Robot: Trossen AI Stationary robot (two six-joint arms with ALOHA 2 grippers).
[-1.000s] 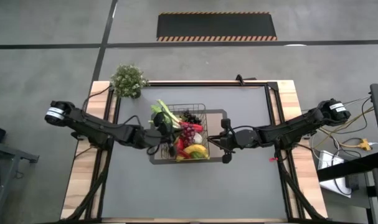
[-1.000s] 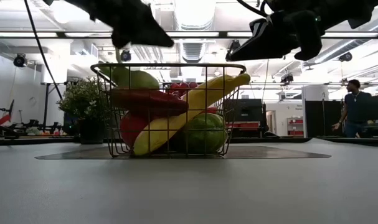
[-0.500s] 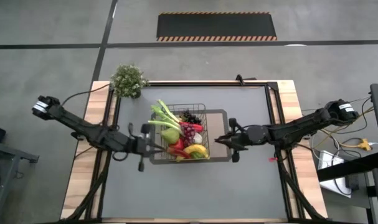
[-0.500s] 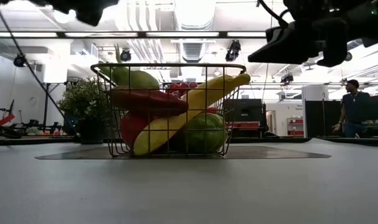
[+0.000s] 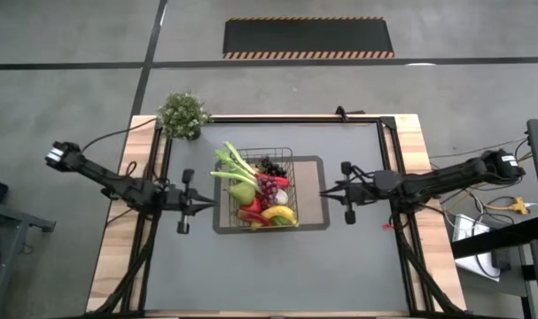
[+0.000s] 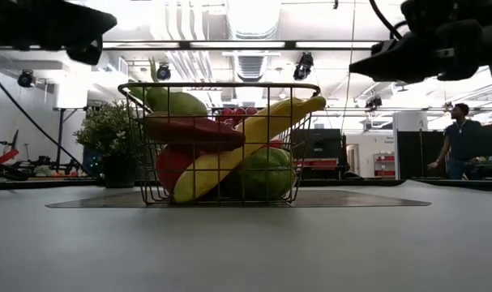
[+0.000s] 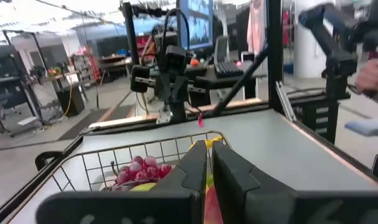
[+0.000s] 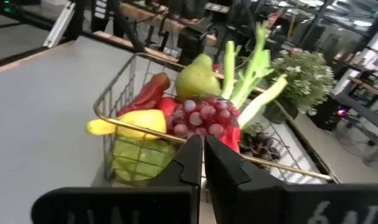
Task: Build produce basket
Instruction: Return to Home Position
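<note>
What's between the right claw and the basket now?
Only bare mat separates the right claw from the basket, seen in the high view.

Slim black arms (image 5: 118,184), pale end caps (image 5: 59,155), dark fingers (image 7: 195,168)

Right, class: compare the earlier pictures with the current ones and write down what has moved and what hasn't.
Both arms drew back from the basket. The left gripper moved out leftwards, the right gripper rightwards. Nothing was picked up or let go. The basket and the produce in it stayed put.
</note>
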